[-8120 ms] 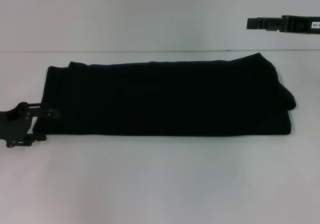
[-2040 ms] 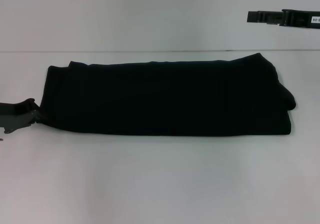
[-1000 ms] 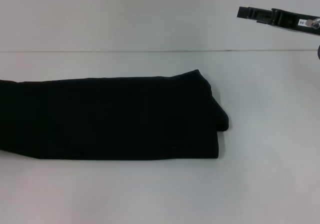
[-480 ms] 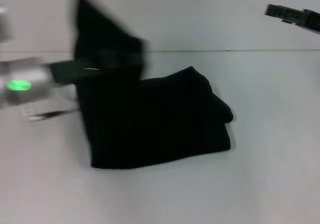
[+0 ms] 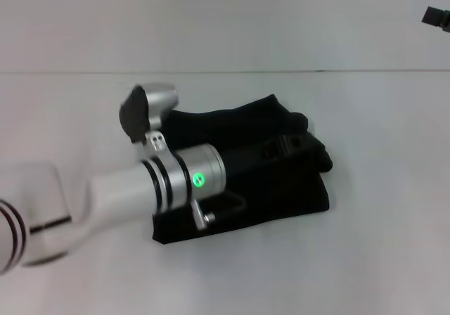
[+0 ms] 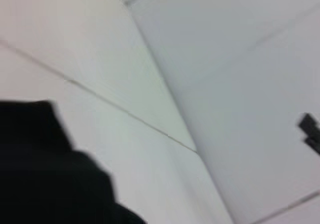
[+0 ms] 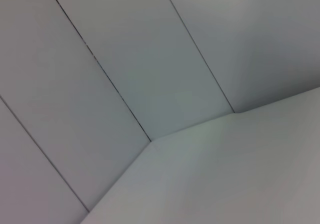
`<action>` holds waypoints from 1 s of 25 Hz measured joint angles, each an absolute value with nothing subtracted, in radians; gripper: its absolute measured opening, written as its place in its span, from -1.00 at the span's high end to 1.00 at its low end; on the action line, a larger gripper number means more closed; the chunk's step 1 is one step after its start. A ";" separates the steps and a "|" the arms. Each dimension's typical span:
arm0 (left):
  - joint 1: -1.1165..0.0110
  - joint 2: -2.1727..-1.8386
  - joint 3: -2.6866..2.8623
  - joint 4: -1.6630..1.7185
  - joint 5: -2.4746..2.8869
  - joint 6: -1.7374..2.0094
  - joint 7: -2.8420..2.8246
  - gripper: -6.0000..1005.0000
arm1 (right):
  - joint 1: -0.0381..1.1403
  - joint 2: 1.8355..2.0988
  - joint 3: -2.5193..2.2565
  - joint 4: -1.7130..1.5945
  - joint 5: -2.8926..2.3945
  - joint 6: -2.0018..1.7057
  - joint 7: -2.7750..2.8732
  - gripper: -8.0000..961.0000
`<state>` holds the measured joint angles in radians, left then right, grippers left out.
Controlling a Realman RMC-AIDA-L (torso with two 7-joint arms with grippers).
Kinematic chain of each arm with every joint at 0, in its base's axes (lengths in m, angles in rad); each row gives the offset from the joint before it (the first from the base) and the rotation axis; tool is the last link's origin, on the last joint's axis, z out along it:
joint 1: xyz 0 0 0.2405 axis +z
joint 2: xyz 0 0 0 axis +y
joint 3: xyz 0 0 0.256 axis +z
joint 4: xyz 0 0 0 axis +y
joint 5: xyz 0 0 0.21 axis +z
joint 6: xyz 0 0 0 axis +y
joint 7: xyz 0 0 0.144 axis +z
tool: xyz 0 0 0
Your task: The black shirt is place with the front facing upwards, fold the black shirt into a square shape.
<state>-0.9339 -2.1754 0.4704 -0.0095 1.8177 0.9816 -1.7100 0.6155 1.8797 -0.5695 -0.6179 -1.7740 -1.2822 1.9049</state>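
The black shirt (image 5: 281,195) lies on the white table (image 5: 373,259) as a compact, doubled-over bundle near the middle of the head view. My left arm (image 5: 176,181) reaches across it from the left, and its black gripper (image 5: 285,146) sits over the bundle's right half, dark against the dark cloth. A patch of the black shirt (image 6: 45,174) fills a corner of the left wrist view. Only a tip of my right gripper (image 5: 437,16) shows, high at the far right edge, well away from the cloth. It also appears far off in the left wrist view as the right gripper (image 6: 310,131).
The table's back edge (image 5: 337,71) meets a pale wall. The right wrist view holds only wall panels and the table surface (image 7: 240,174).
My left arm has swept in from the left, bringing the shirt's left end over onto its right half, so the long strip is now a short bundle. The right gripper has drifted further right.
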 joint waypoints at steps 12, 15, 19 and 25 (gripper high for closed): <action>-0.855 -2.168 0.399 0.019 1.805 1.556 -1.568 0.45 | 0.639 1.867 -0.582 -0.607 -1.881 -1.249 1.995 -0.86; -0.803 -2.165 0.353 0.132 1.801 1.655 -1.595 0.13 | 0.665 1.857 -0.585 -0.607 -1.959 -1.246 2.082 -0.86; -0.742 -2.145 0.341 0.256 1.804 1.610 -1.617 -0.36 | 0.742 1.835 -0.646 -0.607 -2.116 -1.272 2.259 -0.86; -0.656 -2.082 0.350 0.332 1.806 1.560 -1.603 -0.74 | 0.810 1.857 -0.693 -0.584 -2.188 -1.255 2.340 -0.87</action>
